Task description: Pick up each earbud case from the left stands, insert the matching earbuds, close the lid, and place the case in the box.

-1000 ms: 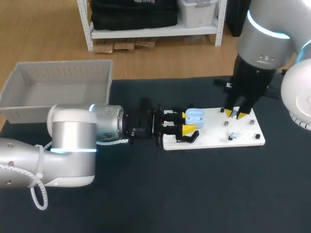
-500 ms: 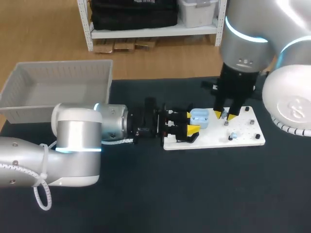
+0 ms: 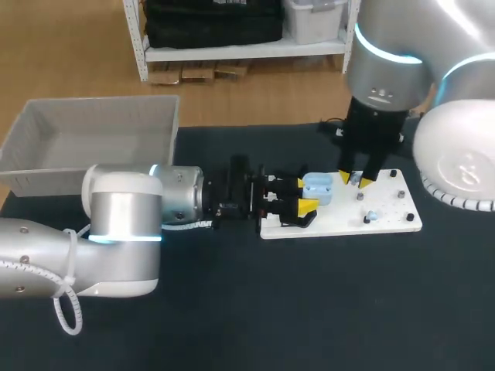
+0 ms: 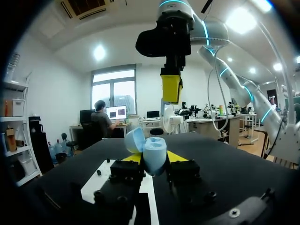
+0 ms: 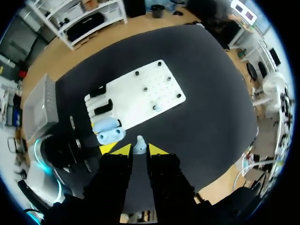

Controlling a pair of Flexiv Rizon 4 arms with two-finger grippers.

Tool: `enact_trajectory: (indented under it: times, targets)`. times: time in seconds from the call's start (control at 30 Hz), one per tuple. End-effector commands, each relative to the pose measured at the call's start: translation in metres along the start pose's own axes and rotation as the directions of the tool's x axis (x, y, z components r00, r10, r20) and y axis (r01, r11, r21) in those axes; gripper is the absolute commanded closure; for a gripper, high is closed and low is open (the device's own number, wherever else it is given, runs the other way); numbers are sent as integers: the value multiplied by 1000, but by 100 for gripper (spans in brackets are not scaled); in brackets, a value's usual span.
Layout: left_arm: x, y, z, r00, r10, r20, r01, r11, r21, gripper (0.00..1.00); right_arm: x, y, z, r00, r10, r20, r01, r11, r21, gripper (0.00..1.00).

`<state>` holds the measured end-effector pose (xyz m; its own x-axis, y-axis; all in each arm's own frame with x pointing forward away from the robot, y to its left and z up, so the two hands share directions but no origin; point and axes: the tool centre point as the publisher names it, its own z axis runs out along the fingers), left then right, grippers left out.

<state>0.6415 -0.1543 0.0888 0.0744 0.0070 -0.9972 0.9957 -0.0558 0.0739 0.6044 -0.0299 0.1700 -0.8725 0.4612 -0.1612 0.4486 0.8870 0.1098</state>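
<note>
A light-blue earbud case [image 3: 318, 188] with its lid open is held level over the left end of the white board [image 3: 387, 222]; my left gripper [image 3: 303, 195] is shut on it. In the left wrist view the case [image 4: 151, 149] sits between the yellow tips. My right gripper [image 3: 354, 181] hangs just right of the case, shut on a small light-blue earbud [image 5: 139, 143]. From the right wrist view the case [image 5: 108, 130] lies below and slightly aside of that gripper [image 5: 136, 149]. A second earbud [image 3: 371, 216] rests on the board.
Black stands [image 3: 299, 220] sit at the board's left edge beneath the case. A grey basket [image 3: 46, 174] stands at the table's back left. Small pegs [image 3: 401, 194] dot the board's right half.
My right gripper has moved left from the board's right part to beside the open case, carrying the earbud. My left gripper has shifted slightly right with the case.
</note>
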Motion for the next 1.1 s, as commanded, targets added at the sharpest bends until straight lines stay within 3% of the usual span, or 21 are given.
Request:
enact_trajectory:
  times: [0.03,0.43,1.1]
  targets:
    - [0,0,1,1000,2,-1,-2,1000,-4,100,0,18,2,996,93,3,-93,995,29,100]
    - [0,0,1,1000,2,-1,-2,1000,-4,100,3,33,3,989,146,-9,-146,988,44,100]
    - [0,0,1,1000,2,-1,-2,1000,-4,100,14,48,10,992,123,-28,-120,989,87,100]
